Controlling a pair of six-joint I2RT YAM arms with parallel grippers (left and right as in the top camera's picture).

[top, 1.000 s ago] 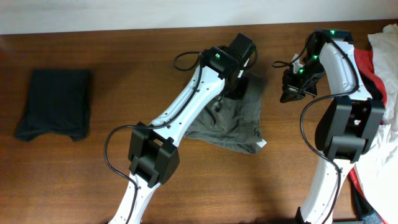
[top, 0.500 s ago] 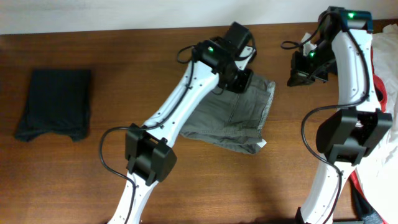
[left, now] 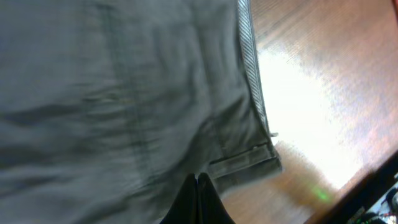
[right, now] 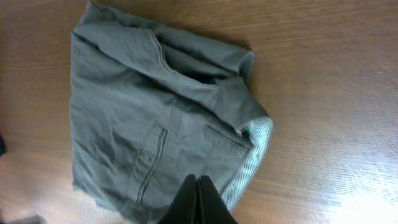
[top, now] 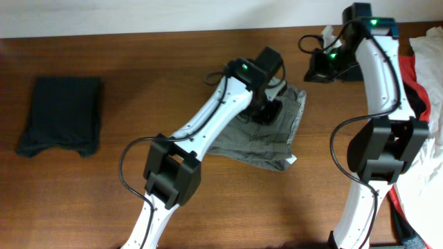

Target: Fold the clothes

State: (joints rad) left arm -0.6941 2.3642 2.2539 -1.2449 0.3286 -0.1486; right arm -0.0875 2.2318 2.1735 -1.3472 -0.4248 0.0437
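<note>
The left gripper [left: 198, 182], fingers shut with no cloth seen between them, hovers over the middle of the grey-khaki trousers [top: 266, 142], which lie rumpled in the middle of the table [top: 138, 62]. Farther back and right, the right gripper [right: 198, 182] hangs closed and empty above the wood. A folded black garment [top: 61, 114] lies well left, and white and red clothes [top: 430, 62] lie at the right edge.

Left arm [top: 214, 117] hides part of the trousers [top: 275, 142].
</note>
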